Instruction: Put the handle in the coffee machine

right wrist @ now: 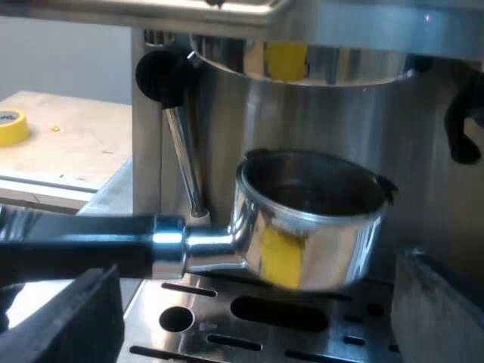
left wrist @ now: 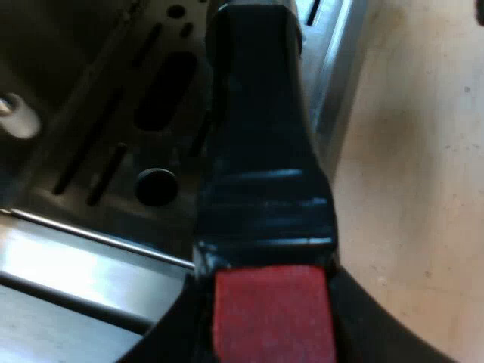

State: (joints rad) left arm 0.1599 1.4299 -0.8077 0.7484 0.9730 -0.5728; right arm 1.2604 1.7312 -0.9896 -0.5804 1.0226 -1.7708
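**HOLDER HELD BELOW BREW HEAD**

The black fingers of the left gripper [left wrist: 272, 340] pinch the red-tipped dark handle of the round metal holder [left wrist: 261, 151]. Its steel basket [right wrist: 310, 227] hangs above the slotted steel drip tray [right wrist: 227, 340], just under the brew head of the silver espresso machine [right wrist: 325, 113], not locked in. The right gripper [right wrist: 253, 318] stands spread and empty over the tray.

Glare on the espresso machine [left wrist: 76, 272]; handle [left wrist: 261, 151] shadowed.
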